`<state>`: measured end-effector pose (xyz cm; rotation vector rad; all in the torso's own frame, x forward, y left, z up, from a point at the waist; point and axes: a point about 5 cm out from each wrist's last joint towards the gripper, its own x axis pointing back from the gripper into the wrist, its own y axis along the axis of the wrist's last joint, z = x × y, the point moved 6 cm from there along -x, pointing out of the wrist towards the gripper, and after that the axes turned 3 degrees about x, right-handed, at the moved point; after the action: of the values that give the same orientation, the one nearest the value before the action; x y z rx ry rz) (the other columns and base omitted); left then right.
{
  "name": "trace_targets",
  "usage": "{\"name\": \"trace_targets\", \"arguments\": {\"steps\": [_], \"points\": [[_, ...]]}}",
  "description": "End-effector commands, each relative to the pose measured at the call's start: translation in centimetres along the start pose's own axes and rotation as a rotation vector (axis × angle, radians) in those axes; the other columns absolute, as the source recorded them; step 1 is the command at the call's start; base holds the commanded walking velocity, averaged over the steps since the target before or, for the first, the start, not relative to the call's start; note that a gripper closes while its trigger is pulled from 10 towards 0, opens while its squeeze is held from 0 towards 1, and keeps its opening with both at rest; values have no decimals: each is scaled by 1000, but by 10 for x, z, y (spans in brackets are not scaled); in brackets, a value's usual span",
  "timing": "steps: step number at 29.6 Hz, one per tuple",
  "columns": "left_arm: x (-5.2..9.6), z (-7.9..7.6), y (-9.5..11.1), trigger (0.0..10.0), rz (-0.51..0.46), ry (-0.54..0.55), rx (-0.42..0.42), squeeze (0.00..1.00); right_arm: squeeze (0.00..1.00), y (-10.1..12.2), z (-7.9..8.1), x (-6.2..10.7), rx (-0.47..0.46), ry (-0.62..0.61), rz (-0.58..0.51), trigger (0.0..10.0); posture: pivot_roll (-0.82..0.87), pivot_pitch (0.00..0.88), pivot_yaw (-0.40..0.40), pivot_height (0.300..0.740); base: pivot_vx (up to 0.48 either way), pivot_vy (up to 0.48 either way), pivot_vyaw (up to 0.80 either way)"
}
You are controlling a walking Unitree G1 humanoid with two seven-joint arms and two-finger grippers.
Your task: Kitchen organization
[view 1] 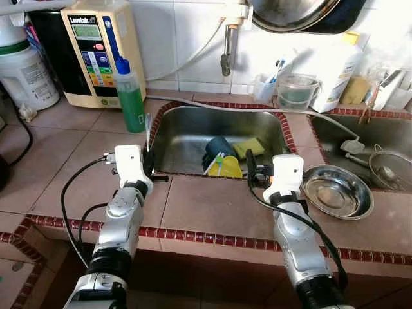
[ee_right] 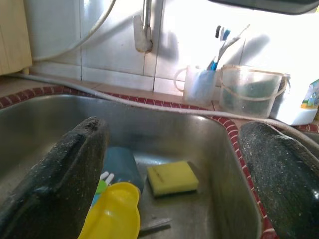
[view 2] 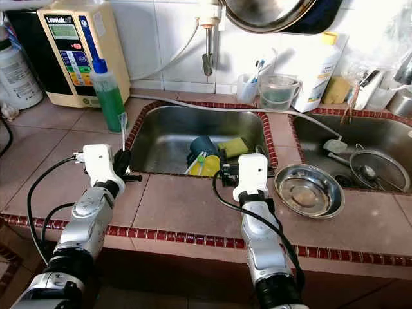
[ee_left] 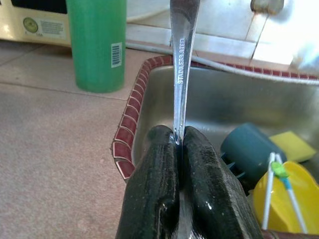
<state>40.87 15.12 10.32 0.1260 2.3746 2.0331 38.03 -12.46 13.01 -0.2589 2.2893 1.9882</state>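
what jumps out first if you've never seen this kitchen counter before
The left gripper has its jaws shut on a steel utensil handle, held upright at the sink's left edge beside a green bottle. The right gripper hangs open at the sink's front rim, above a yellow sponge and teal cup, with a steel bowl on the counter to its right.

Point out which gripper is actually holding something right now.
The left gripper: its fingers are shut on a stainless steel utensil handle that stands upright by the sink's left rim. The right gripper is spread open over the sink, holding nothing.
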Motion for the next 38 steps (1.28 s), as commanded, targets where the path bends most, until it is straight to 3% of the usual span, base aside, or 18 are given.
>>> {"name": "trace_targets", "arguments": {"steps": [1,5,8,12,38], "points": [[-3,-3,-2,10000,22,-16,-31,0,0,6,-5,-4,1,-26,-18,10000,-229,0,59,740,0,0,0],[-4,-9,-4,10000,33,-34,-8,0,0,7,-11,-3,3,-50,-27,10000,-248,0,74,740,0,0,0],[-7,-27,-5,10000,39,-89,-52,0,0,6,-20,2,9,-78,-27,10000,-282,0,97,740,0,0,0],[-10,-37,-3,10000,34,-121,-74,0,0,4,-23,6,13,-95,-22,10000,-291,0,107,740,0,0,0],[-10,-48,-4,10000,39,-179,-90,0,0,1,-21,12,6,-106,-16,10000,-299,0,142,740,0,0,0]]}}
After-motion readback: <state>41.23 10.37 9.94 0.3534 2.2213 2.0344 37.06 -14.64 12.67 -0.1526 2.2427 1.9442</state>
